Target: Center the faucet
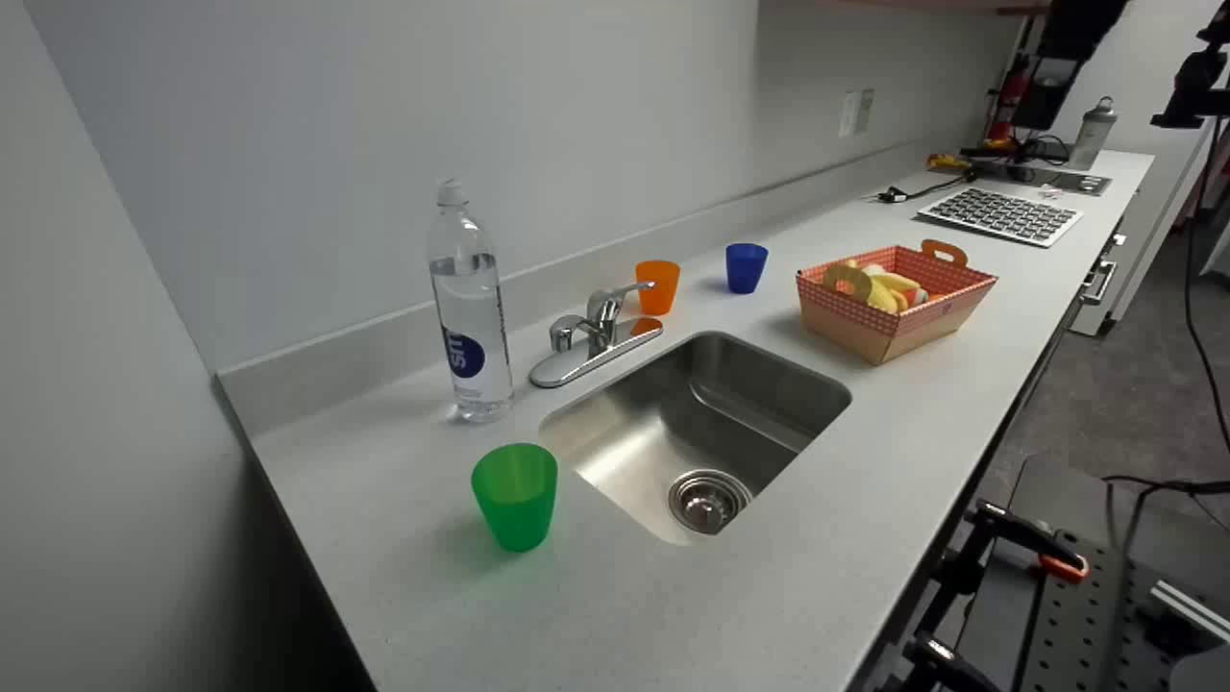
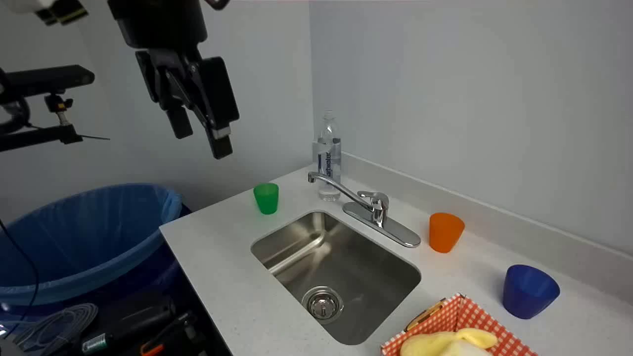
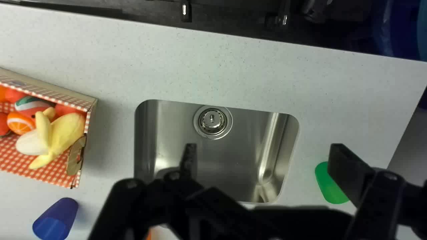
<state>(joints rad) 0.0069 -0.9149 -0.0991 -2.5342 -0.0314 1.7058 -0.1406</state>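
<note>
The chrome faucet (image 1: 605, 312) stands on its flat base plate behind the sink; it also shows in an exterior view (image 2: 378, 207). Its slim spout (image 2: 341, 188) is swung aside, along the counter toward the water bottle, and does not point over the middle of the sink. In the wrist view the faucet is hidden behind the gripper. My gripper (image 2: 200, 141) hangs high above the counter, well above the faucet and apart from it. In the wrist view the gripper (image 3: 263, 146) has its fingers wide apart, with nothing held between them.
A water bottle (image 2: 329, 158) stands near the spout tip. Around the steel sink (image 2: 341, 262) with its drain (image 3: 212, 121) stand a green cup (image 1: 516, 495), an orange cup (image 2: 445, 231) and a blue cup (image 2: 530, 291). A checkered basket (image 1: 894, 298) holds toy food. A wall runs behind the faucet.
</note>
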